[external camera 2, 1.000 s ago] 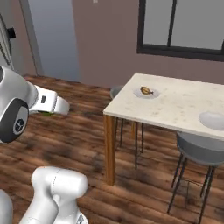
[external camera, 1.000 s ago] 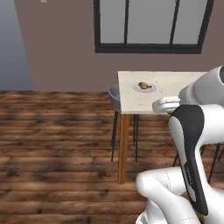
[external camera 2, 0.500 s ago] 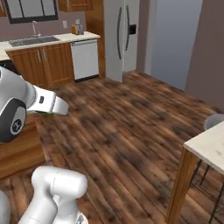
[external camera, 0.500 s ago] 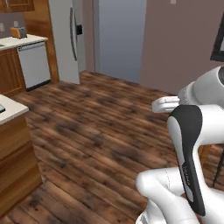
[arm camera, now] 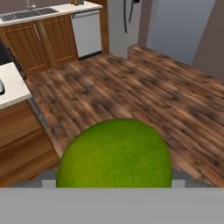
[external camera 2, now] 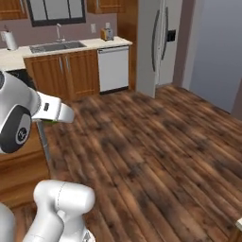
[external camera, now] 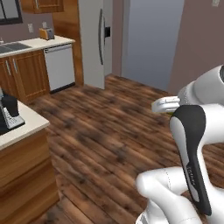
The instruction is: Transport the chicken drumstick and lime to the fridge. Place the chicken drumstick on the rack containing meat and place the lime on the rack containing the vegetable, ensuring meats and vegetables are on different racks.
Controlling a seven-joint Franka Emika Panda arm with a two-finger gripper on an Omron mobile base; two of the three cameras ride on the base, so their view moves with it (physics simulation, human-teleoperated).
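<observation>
The lime (arm camera: 114,153), a round bright-green ball, sits close up at the bottom of the hand view, and my gripper (arm camera: 113,181) is shut on it. A sliver of its green (external camera 2: 51,122) peeks out under the white hand in the right base view. The hand (external camera: 166,104) is held high over the wood floor. The fridge (external camera: 98,43) (external camera 2: 158,45) (arm camera: 127,19) is a tall grey steel unit with long vertical handles, standing across the floor with its left door ajar. The chicken drumstick is out of view.
A wooden island counter (external camera: 26,127) with a black coffee machine (external camera: 8,113) stands close on the left. Cabinets, a white dishwasher (external camera 2: 113,68) and a sink (external camera 2: 52,46) line the far wall. Open wood floor (external camera: 109,131) stretches to the fridge.
The whole picture has swung: the base has turned from the dining table with its plate to the kitchen and fridge. The arm's pose is unchanged.
</observation>
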